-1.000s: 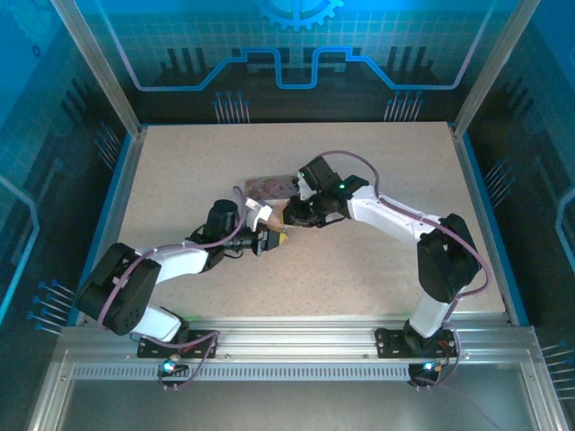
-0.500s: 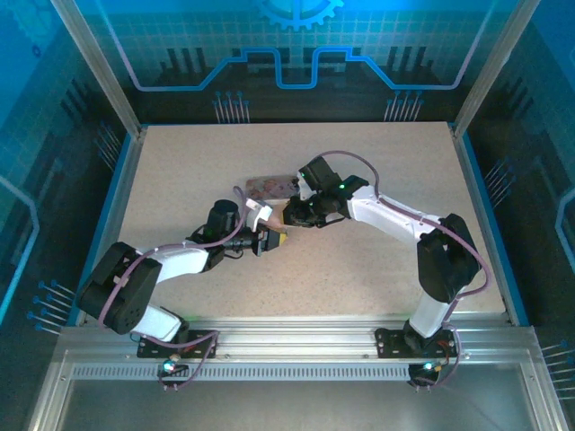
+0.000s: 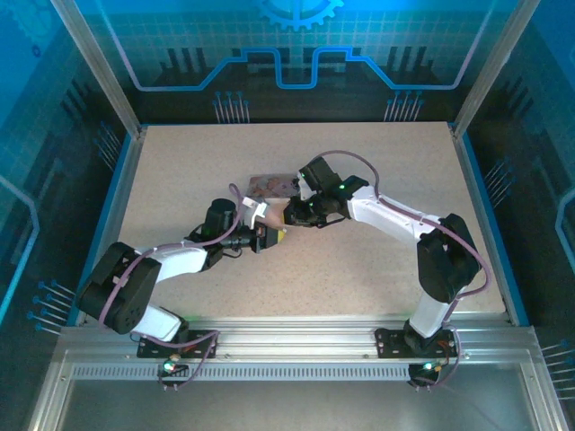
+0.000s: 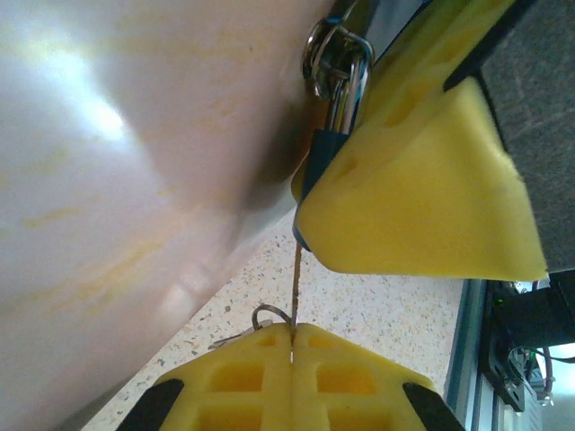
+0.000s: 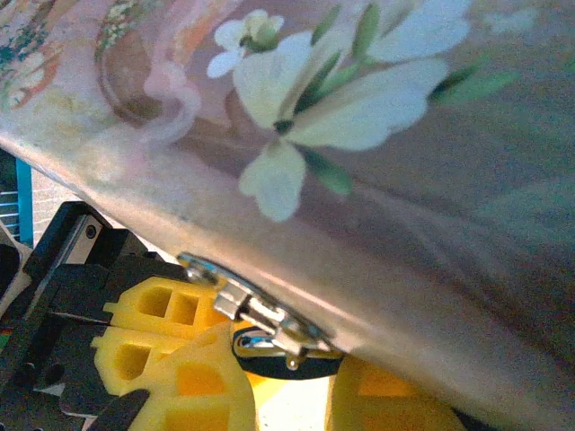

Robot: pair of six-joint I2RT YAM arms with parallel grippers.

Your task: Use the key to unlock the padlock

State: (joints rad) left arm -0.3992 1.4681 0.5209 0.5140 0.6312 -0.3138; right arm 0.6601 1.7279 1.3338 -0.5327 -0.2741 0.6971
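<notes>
The padlock (image 4: 318,160) has a small blue body, and its silvery shackle (image 4: 349,90) hangs through the hasp ring of the pink tin (image 3: 269,185). My right gripper (image 3: 292,214) is shut on the padlock; one of its yellow fingers (image 4: 413,197) covers most of the body. In the right wrist view the padlock (image 5: 287,364) sits dark between the fingertips of the right gripper (image 5: 287,395), under the tin's hasp (image 5: 260,310). My left gripper (image 4: 294,330) is shut on the key (image 4: 295,283), whose thin blade points up and meets the bottom of the padlock. A key ring (image 4: 268,314) lies beside the left gripper's fingertips.
The flower-printed tin (image 5: 341,108) is tipped up on the speckled table (image 3: 377,260), just behind both grippers, and its pale side (image 4: 135,180) stands close to the left gripper (image 3: 272,235). Blue rails edge the table left and right.
The left gripper has shifted only slightly. The right arm has barely moved.
</notes>
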